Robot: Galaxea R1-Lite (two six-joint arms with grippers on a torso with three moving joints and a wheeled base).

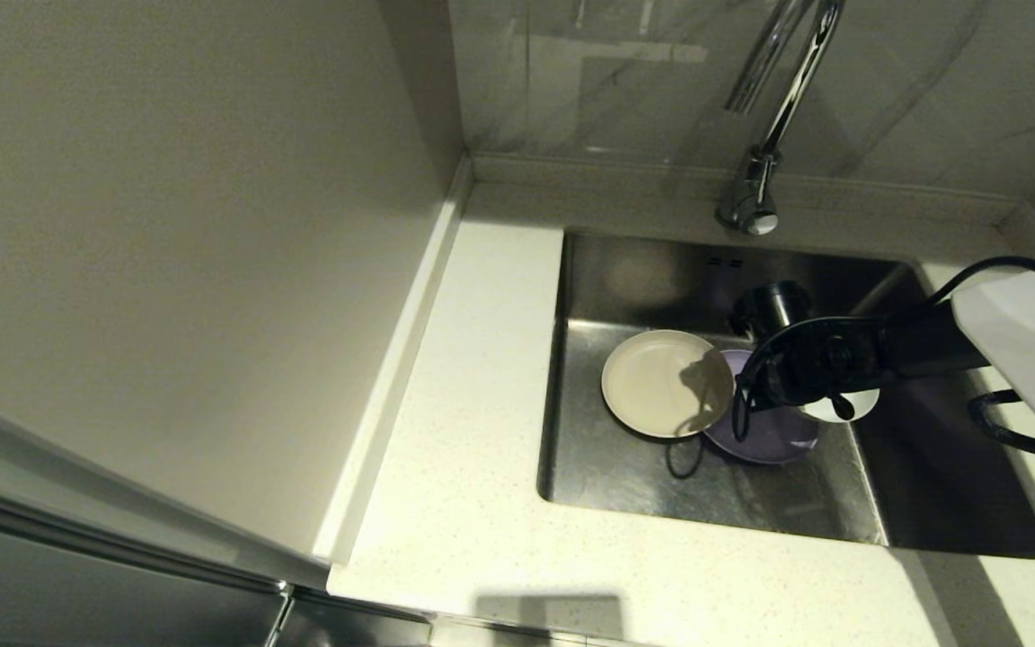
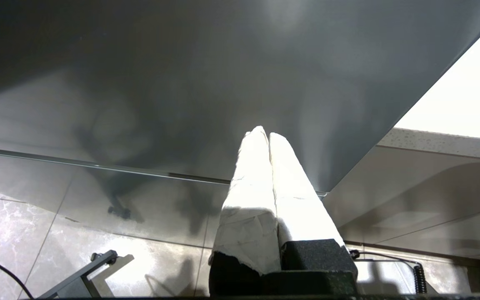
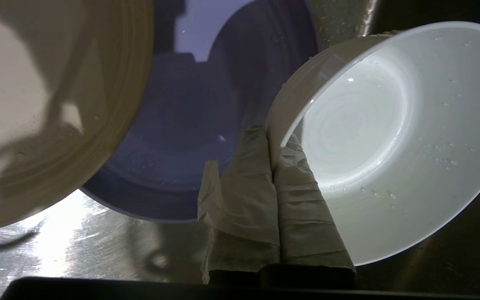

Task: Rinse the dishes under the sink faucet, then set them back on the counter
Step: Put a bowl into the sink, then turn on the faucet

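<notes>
White bowl [image 3: 390,137] rim pinched in right hand [image 3: 270,137], hidden behind arm in head view.

The right arm reaches in from the right, its dark wrist angled down toward the left. The right hand [image 3: 271,137] has its two tape-wrapped fingers [image 3: 244,175] pressed together, pinching the rim of the white bowl [image 3: 373,137] between them. The left arm is out of the head view; the left hand [image 2: 265,135] hangs low, its wrapped fingers [image 2: 290,183] closed flat against each other, holding nothing.
</notes>
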